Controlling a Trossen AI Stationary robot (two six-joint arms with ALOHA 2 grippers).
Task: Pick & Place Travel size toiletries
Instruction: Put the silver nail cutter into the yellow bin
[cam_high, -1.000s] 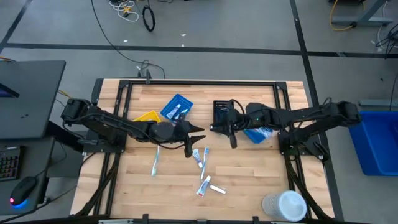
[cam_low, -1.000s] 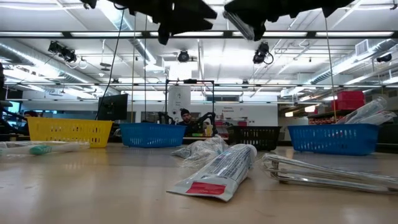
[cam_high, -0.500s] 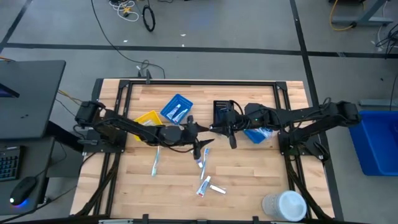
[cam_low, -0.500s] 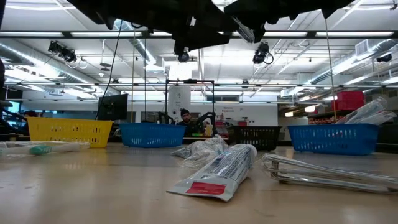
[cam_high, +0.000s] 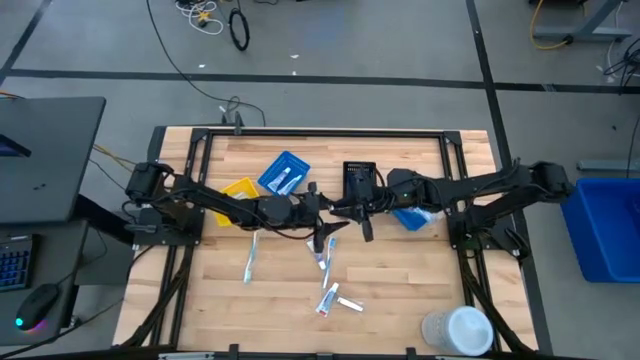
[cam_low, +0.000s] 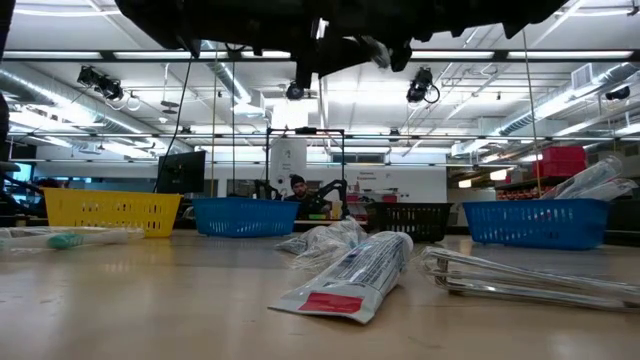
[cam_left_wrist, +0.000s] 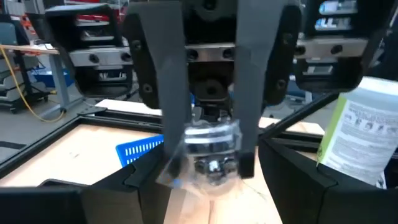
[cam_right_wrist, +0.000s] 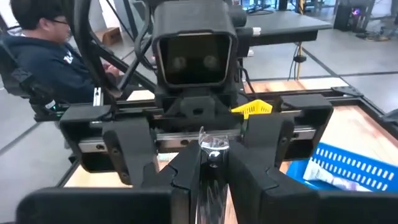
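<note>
My right gripper (cam_high: 352, 212) hangs over the middle of the table, shut on a small clear-wrapped toiletry (cam_right_wrist: 212, 147). My left gripper (cam_high: 323, 215) faces it tip to tip and is open. Its fingers stand on either side of the wrapped item (cam_left_wrist: 209, 142) without plainly touching it. Both grippers show high above the table in the low view. On the table lie a toothbrush (cam_high: 250, 258), a toothpaste tube (cam_high: 321, 250) and two more tubes (cam_high: 333, 298) nearer the front. One tube (cam_low: 350, 275) lies flat on its side. My right gripper pinches the clear-wrapped toiletry (cam_right_wrist: 213, 154) between its two fingers. The fingers are about level and point toward the table's left. The item's free end (cam_left_wrist: 210, 134) sticks out past the fingertips toward the left gripper, lifted clear of the table.
A blue bin (cam_high: 284, 172), a yellow bin (cam_high: 236, 188) and a black bin (cam_high: 357, 178) stand at the back; another blue bin (cam_high: 416, 216) lies under my right arm. A white lidded container (cam_high: 457, 330) is at the front right. A person (cam_right_wrist: 43, 56) sits beyond the table.
My left gripper has gone toward the table's right and a little toward its far edge, up to my right gripper, staying open. My right gripper has gone a little toward the table's left with the wrapped item, so the two now meet tip to tip.
</note>
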